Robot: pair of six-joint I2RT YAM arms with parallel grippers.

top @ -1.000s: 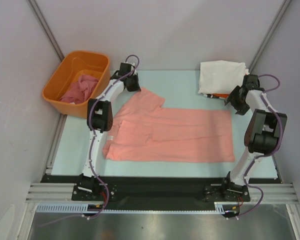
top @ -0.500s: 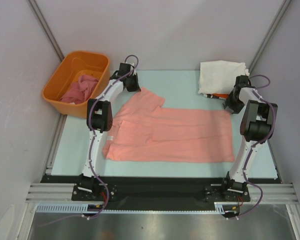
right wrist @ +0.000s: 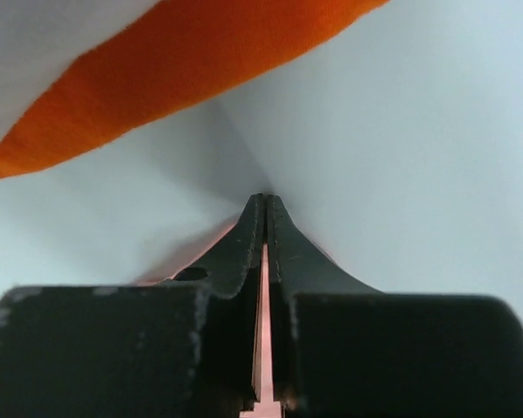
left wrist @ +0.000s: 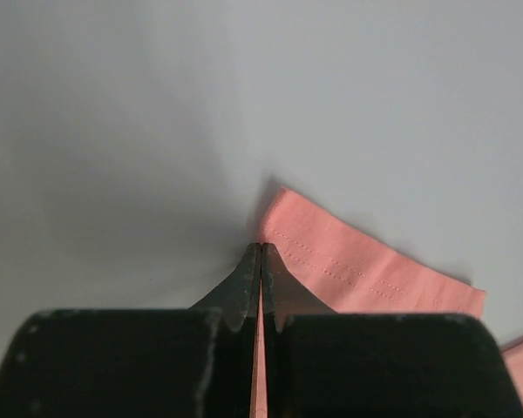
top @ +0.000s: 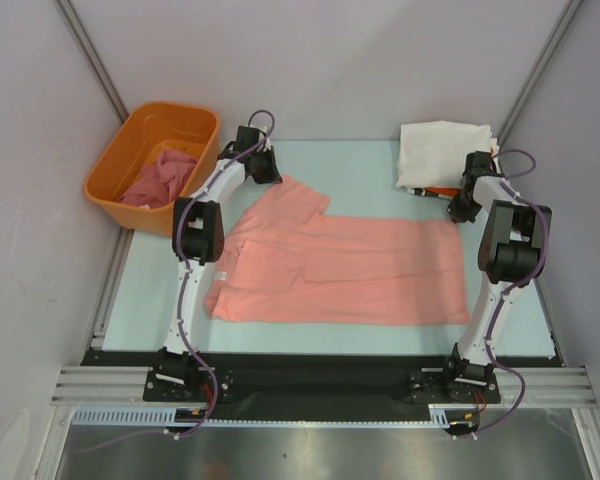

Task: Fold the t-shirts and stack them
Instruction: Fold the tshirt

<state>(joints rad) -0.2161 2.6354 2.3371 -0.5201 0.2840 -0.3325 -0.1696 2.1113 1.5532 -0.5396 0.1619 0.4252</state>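
across the middle of the pale blue-green desk [top: 360,160] lies a salmon-pink short-sleeved cloth t-shirt [top: 340,265], spread flat, long axis running left to right. its sleeve end points left and its straight edge lies at the right. one sleeve [top: 298,200] juts toward the far left corner. the cloth is smooth, with a few shallow creases.

the left pincer [left wrist: 261,248] is closed on the hemmed edge of that sleeve. the right pincer [right wrist: 265,198] is closed on the shirt's far right corner, with pink cloth showing between its fingers.

at the far right, a cream-white folded square t-shirt [top: 442,150] sits on an orange folded t-shirt [right wrist: 200,61].

at the far left, an orange rectangular plastic tub [top: 130,150] holds a crumpled rose-pink t-shirt [top: 162,180].
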